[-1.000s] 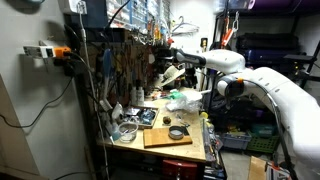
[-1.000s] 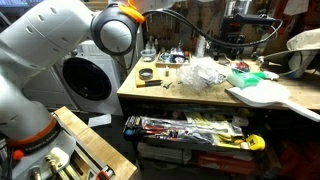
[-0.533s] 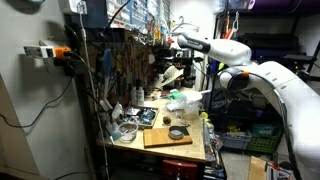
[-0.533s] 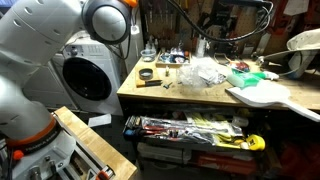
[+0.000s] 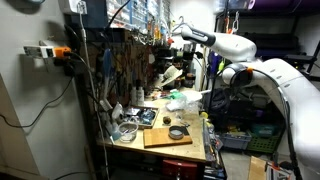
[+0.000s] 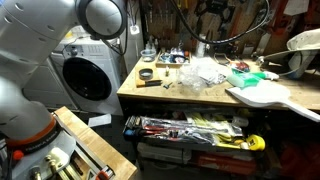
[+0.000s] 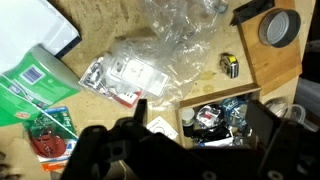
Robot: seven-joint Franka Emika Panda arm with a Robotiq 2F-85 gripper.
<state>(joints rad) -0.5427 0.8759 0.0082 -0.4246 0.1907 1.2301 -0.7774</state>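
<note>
My gripper [image 5: 176, 44] hangs high over the workbench, well above the crumpled clear plastic bag [image 7: 175, 45], and its fingers stand wide open. In the wrist view the bag's long axis runs diagonally, far right to near left. It lies between the green packet [image 7: 35, 80] on its left and the tape roll [image 7: 280, 27] on its right.

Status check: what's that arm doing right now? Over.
Fingers open, empty, high over the bench. Plastic bag below, untouched. Tape and parts box close by.

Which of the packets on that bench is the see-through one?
The clear packet beside the crumpled plastic bag; the green packet and the red-and-green one are opaque.
</note>
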